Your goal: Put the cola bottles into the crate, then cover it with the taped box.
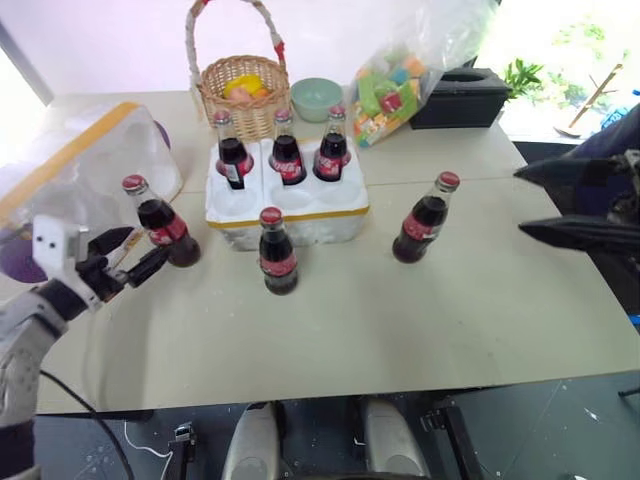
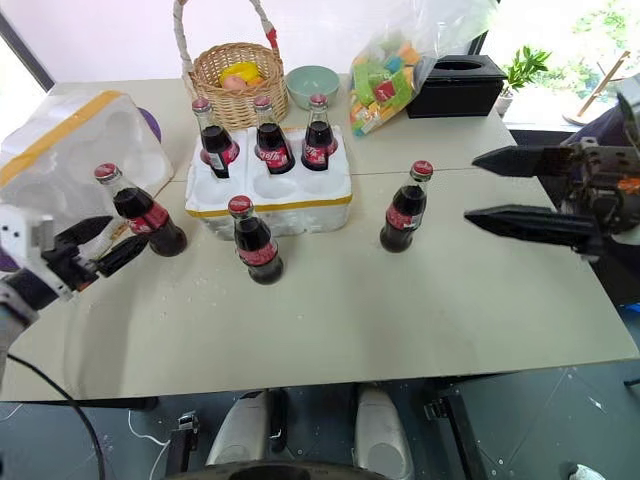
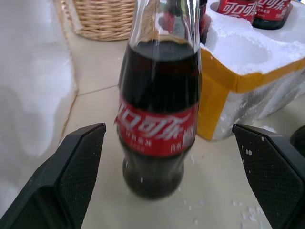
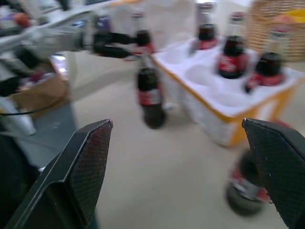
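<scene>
Head views, layout: the crate (image 1: 288, 205) sits mid-table with three cola bottles (image 1: 287, 148) upright in its back wells and the front wells empty; the taped box (image 1: 75, 170) lies at the table's left edge.
Head views, loose bottles: three stand upright on the table (image 1: 420, 310), caps up, long axes vertical: the left bottle (image 1: 160, 222), the middle bottle (image 1: 277, 252) just in front of the crate, the right bottle (image 1: 425, 220).
Head views, left gripper (image 1: 125, 258): fingers spread wide, empty, pointing level at the left bottle, which stands just ahead of the tips; clearly the nearer arm for it.
Head views, right gripper (image 2: 500, 188): fingers apart, empty, pointing across toward the right bottle, some way off.
Left wrist view: the left bottle stands upright between the open fingers (image 3: 71, 167), untouched; the crate's taped corner is close beside it.
Right wrist view: blurred; wide-open fingers (image 4: 81, 167) frame the crate and middle bottle.
Judgement: the left gripper's closing on the left bottle looks next.
</scene>
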{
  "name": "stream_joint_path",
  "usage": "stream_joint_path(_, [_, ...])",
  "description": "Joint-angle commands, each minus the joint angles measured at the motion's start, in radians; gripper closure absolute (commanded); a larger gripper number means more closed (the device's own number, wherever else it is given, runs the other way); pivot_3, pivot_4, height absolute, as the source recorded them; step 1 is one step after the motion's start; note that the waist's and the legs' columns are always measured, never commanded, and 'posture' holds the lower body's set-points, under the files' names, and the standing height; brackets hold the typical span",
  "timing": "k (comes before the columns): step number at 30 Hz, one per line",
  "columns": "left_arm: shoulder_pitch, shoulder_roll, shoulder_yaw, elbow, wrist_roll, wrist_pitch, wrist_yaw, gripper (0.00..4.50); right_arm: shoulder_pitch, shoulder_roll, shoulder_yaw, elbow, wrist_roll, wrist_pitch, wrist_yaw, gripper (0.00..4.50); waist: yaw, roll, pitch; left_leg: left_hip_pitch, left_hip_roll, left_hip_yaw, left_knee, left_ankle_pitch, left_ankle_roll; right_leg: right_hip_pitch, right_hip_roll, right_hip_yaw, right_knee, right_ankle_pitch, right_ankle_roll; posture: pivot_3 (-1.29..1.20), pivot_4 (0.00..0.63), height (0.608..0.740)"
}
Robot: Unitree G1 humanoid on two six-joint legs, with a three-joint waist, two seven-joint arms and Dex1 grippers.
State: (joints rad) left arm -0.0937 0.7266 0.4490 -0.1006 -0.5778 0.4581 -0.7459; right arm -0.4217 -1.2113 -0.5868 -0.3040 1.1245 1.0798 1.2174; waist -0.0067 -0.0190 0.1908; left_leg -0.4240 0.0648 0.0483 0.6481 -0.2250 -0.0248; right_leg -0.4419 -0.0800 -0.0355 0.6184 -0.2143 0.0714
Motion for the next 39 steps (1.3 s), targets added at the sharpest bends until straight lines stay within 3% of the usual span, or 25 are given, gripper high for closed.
stream_joint_path(1, [-0.096, 0.007, -0.068, 0.085, 0.057, -0.069, -0.03, 0.03, -0.029, 0.0, -0.07, -0.076, 0.176, 0.061, -0.098, 0.0, 0.001, 0.0, 0.0, 0.0, 0.0, 0.0, 0.0, 0.0, 0.0, 0.0, 0.0, 0.0, 0.0, 0.0, 0.0, 0.0, 0.15, 0.74])
stream_joint_path(9, [-0.204, -0.019, -0.147, 0.249, 0.129, -0.159, -0.071, 0.03, 0.027, 0.012, -0.088, -0.153, 0.266, 0.056, -0.2, 0.0, 0.002, 0.0, 0.0, -0.001, 0.0, 0.0, 0.0, 0.0, 0.0, 0.0, 0.0, 0.0, 0.0, 0.001, 0.0, 0.0, 0.15, 0.74])
stream_joint_path(14, [-0.175, 0.002, -0.116, 0.223, 0.098, -0.138, -0.108, 1.7, 0.059, 0.016, -0.082, -0.181, 0.266, 0.031, -0.213, 0.0, 0.009, 0.0, 0.0, 0.0, 0.0, 0.0, 0.0, 0.0, 0.0, 0.0, 0.0, 0.0, 0.0, 0.001, 0.001, 0.0, 0.15, 0.74])
stream_joint_path(19, [-0.124, 0.114, -0.038, 0.074, -0.09, 0.093, -0.226, 1.67, 0.092, 0.035, -0.058, -0.206, 0.254, -0.006, -0.227, 0.0, 0.01, -0.002, 0.001, -0.001, 0.001, 0.0, 0.0, 0.0, 0.0, -0.001, 0.001, 0.0, 0.0, 0.001, 0.001, 0.0, 0.15, 0.74])
stream_joint_path(23, [-0.214, 0.197, -0.016, 0.03, -0.255, 0.273, -0.308, 1.67, 0.097, 0.049, -0.03, -0.227, 0.256, -0.032, -0.26, 0.0, 0.026, -0.004, 0.002, -0.002, 0.001, 0.0, 0.001, 0.0, 0.0, -0.001, 0.001, 0.0, 0.0, 0.001, 0.0, 0.0, 0.15, 0.74])
stream_joint_path(25, [-0.342, 0.194, -0.053, 0.048, -0.29, 0.315, -0.303, 1.67, 0.1, 0.055, -0.017, -0.239, 0.257, -0.044, -0.28, 0.0, 0.038, -0.004, 0.002, -0.002, 0.0, -0.001, 0.002, 0.0, 0.0, 0.0, 0.0, 0.0, 0.0, 0.001, 0.001, 0.0, 0.15, 0.74])
stream_joint_path(29, [-0.618, 0.112, -0.172, 0.135, -0.267, 0.328, -0.311, 1.67, 0.105, 0.062, -0.009, -0.26, 0.277, -0.058, -0.335, 0.0, 0.05, -0.005, 0.002, -0.003, -0.001, -0.002, 0.004, 0.0, 0.0, 0.001, 0.0, 0.0, 0.0, 0.001, 0.001, 0.0, 0.15, 0.74])
stream_joint_path(35, [-0.913, -0.063, -0.389, 0.437, -0.058, 0.135, -0.434, 1.67, 0.122, 0.057, -0.032, -0.295, 0.37, -0.066, -0.463, 0.0, 0.043, -0.006, 0.002, -0.002, -0.002, -0.002, 0.004, 0.0, 0.001, 0.003, 0.0, 0.001, -0.001, 0.003, 0.004, 0.0, 0.15, 0.74])
stream_joint_path(39, [-1.05, -0.173, -0.47, 0.724, 0.088, -0.056, -0.495, 1.67, 0.153, 0.05, -0.057, -0.325, 0.433, -0.073, -0.556, 0.0, 0.043, -0.006, 0.003, -0.003, -0.002, -0.002, 0.003, 0.0, 0.001, 0.001, 0.002, 0.001, -0.001, 0.003, 0.005, 0.0, 0.15, 0.74])
